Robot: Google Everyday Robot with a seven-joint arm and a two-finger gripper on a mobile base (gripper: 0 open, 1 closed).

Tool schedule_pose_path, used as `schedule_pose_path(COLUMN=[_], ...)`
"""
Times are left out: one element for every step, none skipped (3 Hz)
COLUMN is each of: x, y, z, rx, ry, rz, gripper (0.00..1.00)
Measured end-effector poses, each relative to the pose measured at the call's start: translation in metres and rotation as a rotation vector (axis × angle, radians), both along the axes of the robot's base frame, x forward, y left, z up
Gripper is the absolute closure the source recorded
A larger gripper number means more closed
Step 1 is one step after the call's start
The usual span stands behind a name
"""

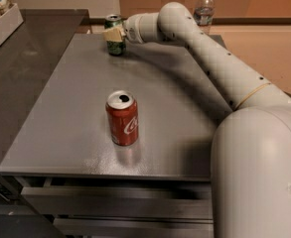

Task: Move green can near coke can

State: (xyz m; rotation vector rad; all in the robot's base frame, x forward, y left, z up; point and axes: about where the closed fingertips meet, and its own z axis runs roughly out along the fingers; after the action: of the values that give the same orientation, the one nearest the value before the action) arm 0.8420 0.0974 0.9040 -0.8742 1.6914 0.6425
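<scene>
Gripper [114,33] way out beyond the coke can [122,119], claw pinching the green can [116,47], which stands upright on the table [60,133], well apart from the coke can and behind it.

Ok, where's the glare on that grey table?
Camera view: soft sheen on the grey metal table in front of the red aluminium coke can; the dark green aluminium can sits dimmer at the far edge, the gripper against it.
</scene>
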Motion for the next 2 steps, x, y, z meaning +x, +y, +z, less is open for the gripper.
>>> schedule_pose_path(x=[-0.023, -0.055], y=[-0.003, -0.013], z=[0.016, 0.033], rx=[0.003, -0.002], ry=[-0.019, -0.04], rz=[0.025, 0.045], gripper=[1.0, 1.0])
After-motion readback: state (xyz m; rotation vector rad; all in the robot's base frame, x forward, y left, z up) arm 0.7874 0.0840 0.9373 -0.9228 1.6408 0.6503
